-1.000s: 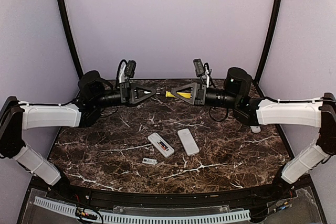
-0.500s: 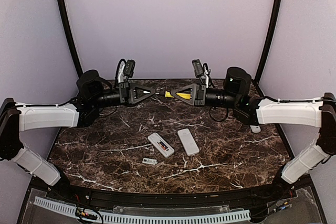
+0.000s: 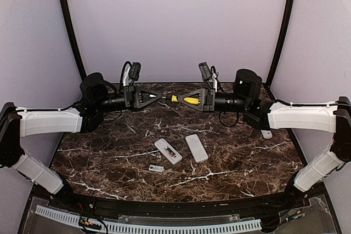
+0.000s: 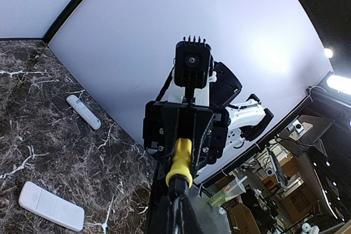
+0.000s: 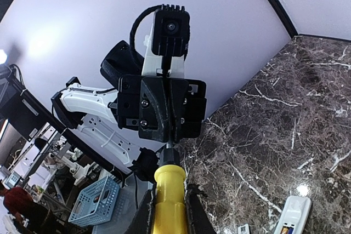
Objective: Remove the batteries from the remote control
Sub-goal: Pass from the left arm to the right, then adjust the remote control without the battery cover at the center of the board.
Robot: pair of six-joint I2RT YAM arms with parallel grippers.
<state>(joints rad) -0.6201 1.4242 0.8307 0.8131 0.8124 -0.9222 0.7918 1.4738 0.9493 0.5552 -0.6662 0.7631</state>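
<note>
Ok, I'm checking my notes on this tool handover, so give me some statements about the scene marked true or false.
1. The left gripper and the right gripper are both closed on the screwdriver. True.
2. Orange-red batteries sit in the open remote. True.
3. The screwdriver lies beside the open remote. False: it is held in the air between the two grippers.
4. The small white cover lies behind the grippers. False: it lies in front of the open remote, nearer the arm bases.

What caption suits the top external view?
Left gripper and right gripper both hold the screwdriver; batteries sit in the remote.
</note>
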